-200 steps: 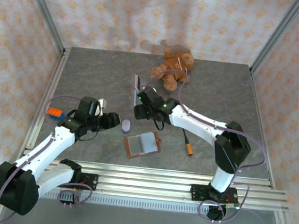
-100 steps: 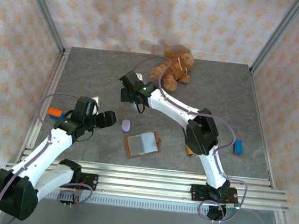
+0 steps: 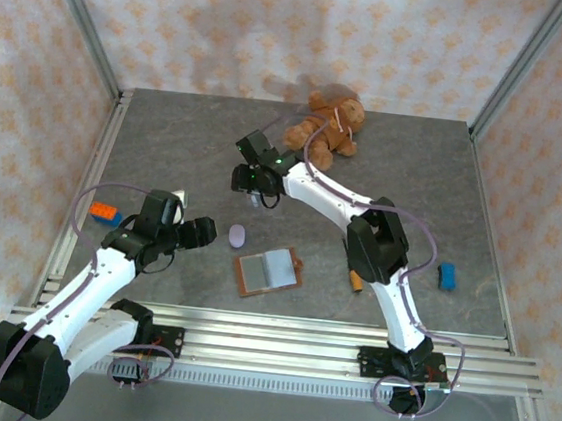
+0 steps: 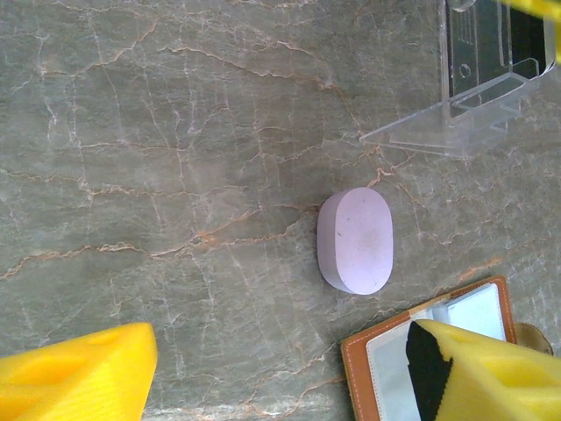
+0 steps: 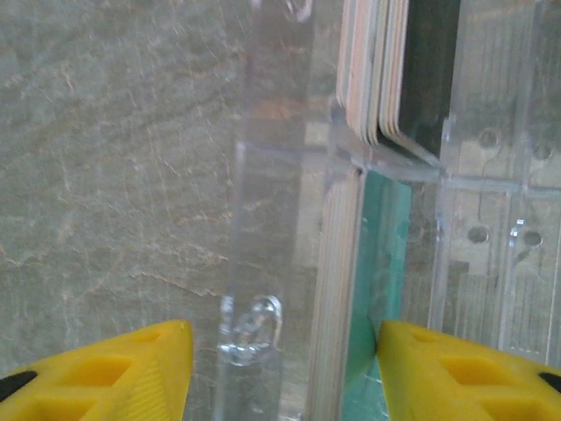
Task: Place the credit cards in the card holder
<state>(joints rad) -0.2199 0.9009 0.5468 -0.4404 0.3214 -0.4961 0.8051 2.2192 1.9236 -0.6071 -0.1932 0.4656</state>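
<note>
Right wrist cam first: the cards (image 5: pixel 390 70) are stacked on edge in a clear stand (image 5: pixel 263 202), none pulled out yet. The right gripper (image 5: pixel 280 373) has its jaws apart, one on each side of the stand and not pinching anything, though they look to be narrowing.

That's the big change. A second ago this arm had its elbow way out to the right and its gripper sat nearer us than the stand. Now it has swung round and come down right over the cards, so we reckon a pick of the first card is about to happen.

From above, the holder (image 3: pixel 268 271) lies open and flat nearer the bases, well apart from the stand and in the same spot as before. The left gripper (image 3: pixel 198 232), jaws apart and empty, has slid back a touch, with a purple pebble (image 4: pixel 355 239) between it and the holder. The bear (image 3: pixel 325 125) hasn't budged.
</note>
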